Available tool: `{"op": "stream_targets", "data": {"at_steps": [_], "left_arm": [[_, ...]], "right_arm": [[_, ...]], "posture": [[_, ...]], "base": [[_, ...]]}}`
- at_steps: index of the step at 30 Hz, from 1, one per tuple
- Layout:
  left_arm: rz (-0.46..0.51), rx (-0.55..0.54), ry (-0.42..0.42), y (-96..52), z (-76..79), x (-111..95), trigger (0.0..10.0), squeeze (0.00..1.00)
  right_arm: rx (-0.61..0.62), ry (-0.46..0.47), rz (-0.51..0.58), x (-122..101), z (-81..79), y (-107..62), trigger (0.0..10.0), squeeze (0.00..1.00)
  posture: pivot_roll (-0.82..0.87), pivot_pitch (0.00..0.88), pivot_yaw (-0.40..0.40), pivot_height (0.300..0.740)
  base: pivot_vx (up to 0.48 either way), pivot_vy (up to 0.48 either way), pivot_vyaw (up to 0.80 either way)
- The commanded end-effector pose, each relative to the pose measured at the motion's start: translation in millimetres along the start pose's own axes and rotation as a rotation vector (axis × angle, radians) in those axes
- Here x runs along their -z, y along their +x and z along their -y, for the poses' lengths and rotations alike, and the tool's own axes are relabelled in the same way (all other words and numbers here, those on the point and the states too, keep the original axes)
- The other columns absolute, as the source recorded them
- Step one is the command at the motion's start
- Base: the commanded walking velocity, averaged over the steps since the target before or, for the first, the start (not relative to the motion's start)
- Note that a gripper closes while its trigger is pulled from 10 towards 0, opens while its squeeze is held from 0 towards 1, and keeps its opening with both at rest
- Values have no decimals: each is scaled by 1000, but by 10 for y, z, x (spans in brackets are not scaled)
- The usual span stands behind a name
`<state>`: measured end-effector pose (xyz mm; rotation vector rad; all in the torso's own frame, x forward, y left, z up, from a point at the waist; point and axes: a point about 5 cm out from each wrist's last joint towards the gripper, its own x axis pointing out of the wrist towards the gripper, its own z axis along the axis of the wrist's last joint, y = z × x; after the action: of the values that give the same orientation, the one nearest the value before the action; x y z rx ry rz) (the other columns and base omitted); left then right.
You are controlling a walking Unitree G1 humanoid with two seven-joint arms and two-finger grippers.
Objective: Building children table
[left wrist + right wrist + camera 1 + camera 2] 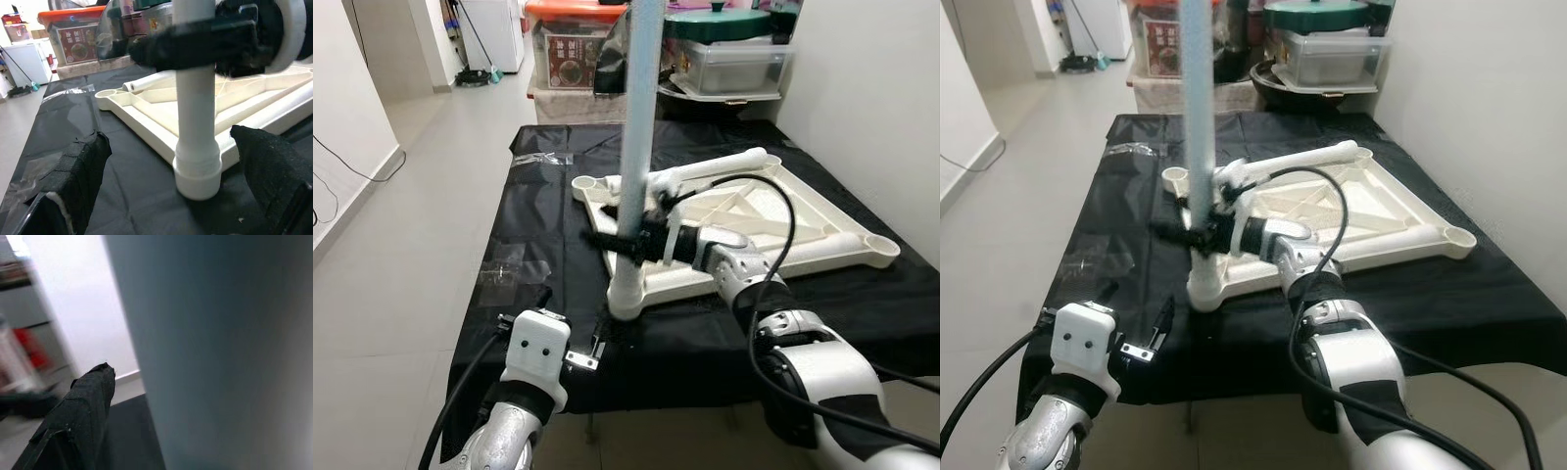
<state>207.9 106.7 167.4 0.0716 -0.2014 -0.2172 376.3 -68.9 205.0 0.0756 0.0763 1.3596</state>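
Note:
A white children's table top [803, 230] lies upside down on a black-covered table [538, 225]. One pale leg [636, 127] stands upright in the near corner socket [625, 299]. My right gripper [628, 245] is open around this leg just above the socket; in the right wrist view the leg [220, 352] looms beside one black finger [78, 426]. A second white leg [720, 166] lies across the far part of the top. My left gripper [573, 315] hovers open at the table's front edge, its fingers [73, 181] spread wide, facing the standing leg [195, 122].
Empty corner sockets [587, 184] [881, 245] sit at the top's far-left and right corners. Clear plastic wrappers [519, 266] lie on the black cover. Storage boxes [573, 44] and a green-lidded pot [717, 24] stand behind. A wall [871, 88] runs along the right; bare floor [421, 245] is at left.

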Motion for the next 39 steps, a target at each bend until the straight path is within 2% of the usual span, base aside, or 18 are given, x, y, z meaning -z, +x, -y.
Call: {"op": "stream_targets", "data": {"at_steps": [1,4,5,10,16,17,18,19,22,23,24,25,27,31,35,36,38,39], "left_arm": [[0,1,-3,7,-16,15,10000,0],[2,0,-1,13,-23,17,10000,0],[4,0,0,17,-27,20,10000,0],[6,-1,3,26,-37,26,10000,0],[7,-2,3,30,-42,32,10000,0],[7,-2,3,30,-42,32,10000,0],[7,-3,3,32,-45,32,10000,0],[7,-3,3,32,-45,32,10000,0],[11,-3,3,42,-45,31,10000,0],[11,-3,3,42,-45,31,10000,0],[14,1,2,56,-27,35,10000,0],[15,2,0,63,-18,36,10000,0],[15,2,0,63,-18,36,10000,0],[16,1,-19,71,-6,40,10000,0],[19,0,-23,76,-7,35,10000,0],[19,2,-19,75,-8,35,10000,0],[20,3,-16,74,-8,36,10000,0],[19,4,-14,75,-9,39,10000,0]], "right_arm": [[-90,-1,-30,-16,-70,117,10000,0],[-105,-2,-37,-16,-87,160,10000,0],[-73,-3,-45,11,-84,196,0,0],[41,-4,-47,75,-53,248,0,0],[290,4,47,99,46,234,0,0],[290,4,47,99,46,234,0,0],[472,15,61,121,133,175,0,0],[472,15,61,121,133,175,0,0],[1128,67,77,222,389,-227,0,0],[1128,67,77,222,389,-227,0,0],[1388,96,83,294,438,-457,0,0],[1472,128,95,334,435,-515,0,0],[1472,128,95,334,435,-515,0,0],[1585,180,123,400,402,-534,0,0],[1574,182,151,392,348,-390,0,0],[1512,182,182,356,331,-300,6275,0],[1480,181,202,328,317,-238,6275,0],[1406,150,243,263,301,-165,10000,0]], "posture": [[44,0,-42,740],[42,0,-39,740],[43,0,-39,740],[46,0,-38,740],[44,0,-39,740],[44,0,-39,740],[44,0,-39,740],[44,0,-39,740],[44,0,-39,740],[44,0,-39,740],[-1,0,-32,740],[-20,0,-32,740],[-20,0,-32,740],[-26,0,-27,740],[-29,0,-31,740],[-29,0,-31,740],[-29,0,-31,740],[-27,0,-30,740]], "base": [[0,0,0],[0,0,0],[0,0,0],[0,0,0],[0,0,0],[0,0,0],[0,0,0],[0,0,0],[0,0,0],[0,0,0],[0,0,0],[0,0,0],[0,0,0],[0,0,0],[0,0,0],[0,0,0],[0,0,0],[0,0,0]]}}
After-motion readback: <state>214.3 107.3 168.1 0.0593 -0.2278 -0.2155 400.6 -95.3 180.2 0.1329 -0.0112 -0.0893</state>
